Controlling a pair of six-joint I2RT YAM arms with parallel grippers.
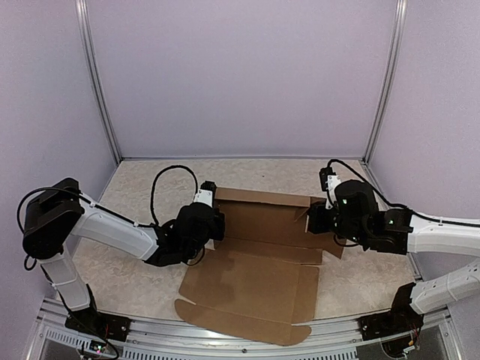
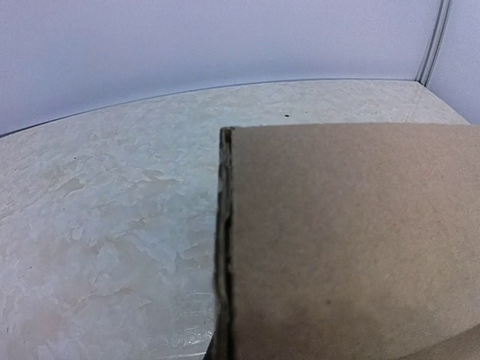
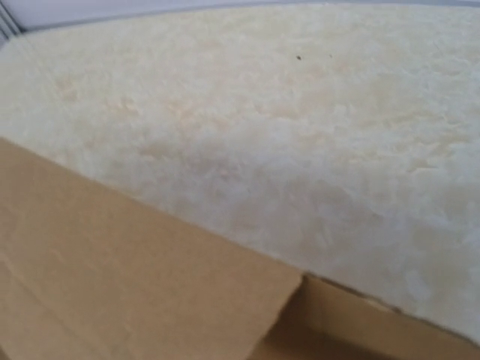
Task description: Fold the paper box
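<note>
The brown box [image 1: 255, 281] lies flat, rear panel raised, on a cream table [image 1: 142, 180] between lilac walls [image 1: 240, 75]. I cannot tell whether the left gripper [image 1: 214, 211] or right gripper [image 1: 313, 217] is clamped.

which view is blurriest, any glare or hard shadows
Right wrist: softest, the paper box and table both smeared. Left wrist: box edge sharp, near cardboard slightly soft. Top external: even, diffuse light, no glare, only soft shadows.

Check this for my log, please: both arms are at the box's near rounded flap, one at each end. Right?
No. Both are at the far panel of the paper box, not the near flap: left claw at its left end, right claw at its right end. The top external view shows it.
</note>
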